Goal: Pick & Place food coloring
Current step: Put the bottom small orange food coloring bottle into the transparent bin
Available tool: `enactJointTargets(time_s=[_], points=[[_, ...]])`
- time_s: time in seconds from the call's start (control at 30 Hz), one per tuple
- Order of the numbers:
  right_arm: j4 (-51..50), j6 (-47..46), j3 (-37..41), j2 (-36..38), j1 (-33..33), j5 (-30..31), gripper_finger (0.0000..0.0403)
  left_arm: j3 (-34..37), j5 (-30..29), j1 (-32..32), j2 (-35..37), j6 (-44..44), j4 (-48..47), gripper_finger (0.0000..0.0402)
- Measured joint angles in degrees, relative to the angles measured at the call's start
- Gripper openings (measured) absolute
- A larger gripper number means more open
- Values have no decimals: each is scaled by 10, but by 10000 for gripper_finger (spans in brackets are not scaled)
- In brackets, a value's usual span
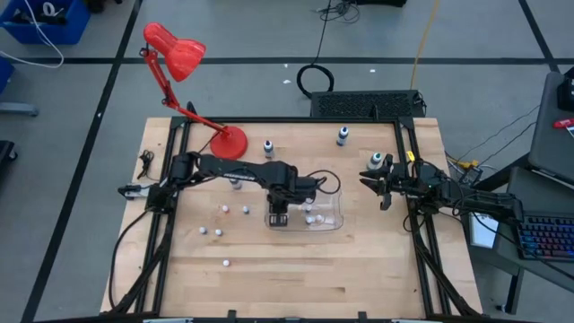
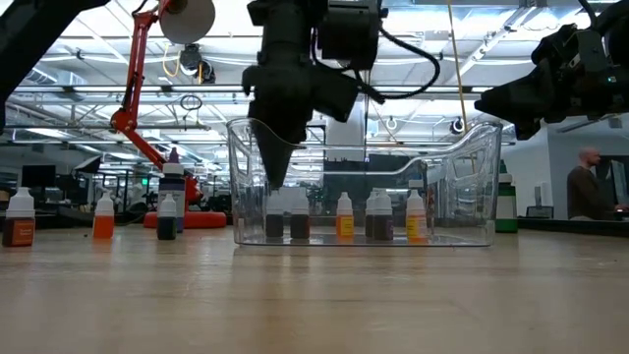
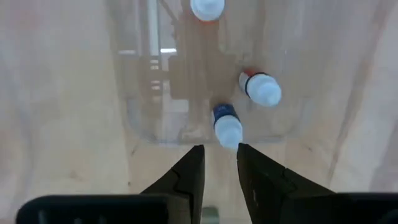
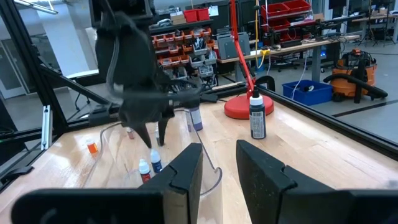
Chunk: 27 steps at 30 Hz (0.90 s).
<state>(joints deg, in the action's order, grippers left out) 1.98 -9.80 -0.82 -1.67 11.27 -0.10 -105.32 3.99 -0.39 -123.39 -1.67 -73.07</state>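
The food coloring bottles are split between two places. Several stand upright inside the clear bin (image 1: 325, 218) at the middle of the table (image 1: 359, 278); in the low view you can see them lined along its floor, for example the orange bottle (image 2: 344, 216). Others remain loose on the table to the left of the bin, such as the small bottle (image 1: 218, 231), so judge the task as partly complete.

The left gripper (image 1: 277, 218) hangs point-down over the bin's left end. In the left wrist view its jaws stand narrowly apart with nothing between them, directly above the blue-banded bottle (image 3: 226, 125), which stands free just inside the bin wall. This pose fits a bottle set down upright and let go; the narrow gap suits an item this small and keeps the fingers (image 3: 186, 177) clear of the neighbouring bottle (image 3: 261, 88).

The right gripper (image 1: 384, 190) waits at the right edge of the table, well apart from the bin, with jaws narrowly open and empty. Keeping it there leaves the bin approach free for the left arm.

Note the red lamp (image 1: 228, 141) at the rear left; it stands near the remaining bottles and could hinder a reach.
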Motion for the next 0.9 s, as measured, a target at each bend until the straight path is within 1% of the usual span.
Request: enactJointTargets(time_s=[0.2, 0.3, 0.37, 0.47, 0.6, 0.7, 0.77, 0.9], points=[[0, 0, 0, 0, 0, 0, 89, -74, 0, -4, 1, -12, -46, 97], [0, 0, 0, 0, 0, 0, 89, -82, -2, -22, 25, -32, -70, 97], [0, 0, 0, 0, 0, 0, 89, -78, -1, -45, 51, -49, -82, 97], [0, 0, 0, 0, 0, 0, 89, -73, 0, -94, 93, -81, -93, 97], [0, 0, 0, 0, 0, 0, 89, -73, -5, -177, 137, -128, -88, 97], [0, 0, 0, 0, 0, 0, 89, -73, -43, -242, 148, -158, -93, 97], [0, 0, 0, 0, 0, 0, 89, -72, -81, -282, 148, -183, -98, 97], [0, 0, 0, 0, 0, 0, 89, -48, -138, -340, 144, -274, -98, 97]])
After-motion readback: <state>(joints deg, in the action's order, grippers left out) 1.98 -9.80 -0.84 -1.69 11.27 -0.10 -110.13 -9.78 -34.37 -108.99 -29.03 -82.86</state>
